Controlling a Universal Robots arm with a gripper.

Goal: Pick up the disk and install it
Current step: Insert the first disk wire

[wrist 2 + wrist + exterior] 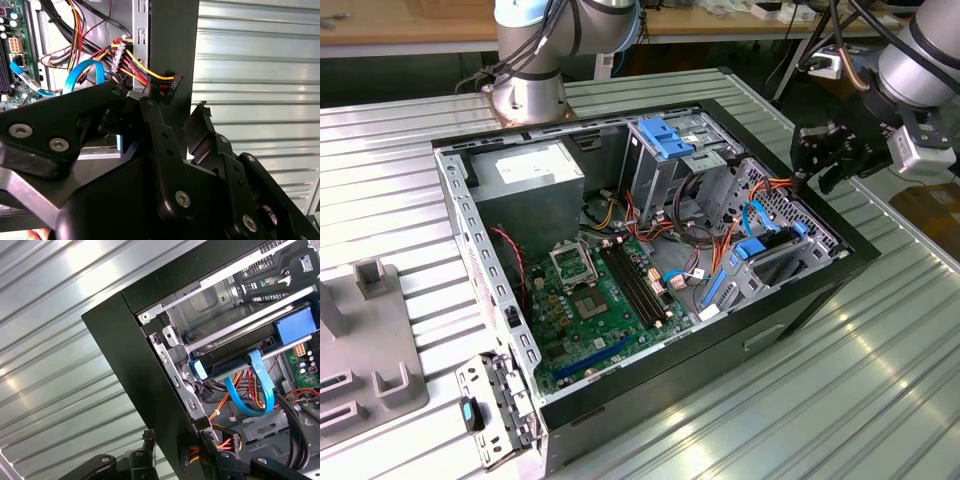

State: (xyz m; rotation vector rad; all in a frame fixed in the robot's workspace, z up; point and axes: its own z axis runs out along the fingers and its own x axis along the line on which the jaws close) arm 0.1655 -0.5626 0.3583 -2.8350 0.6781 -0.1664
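A ribbed metal table carries an open computer case, with workbenches behind it. The disk lies inside the case in the drive bay by the wall on the exterior view's right. It rests among orange and blue cables, with its blue rails along its sides. In the first wrist view the disk sits level between the bay's metal guides, and it looks lodged in its slot rather than loose.

I judge the work to be at the install end, since the disk is in place and nothing is being carried. Whether it is pushed fully home I cannot tell. Any finishing move here calls for care with the case wall and the cable plugs close by.

The gripper hangs over that wall's upper edge, well above the disk. In both wrist views its jaws stand partly open and empty, one finger inside the wall and one outside, the gripper gripping nothing
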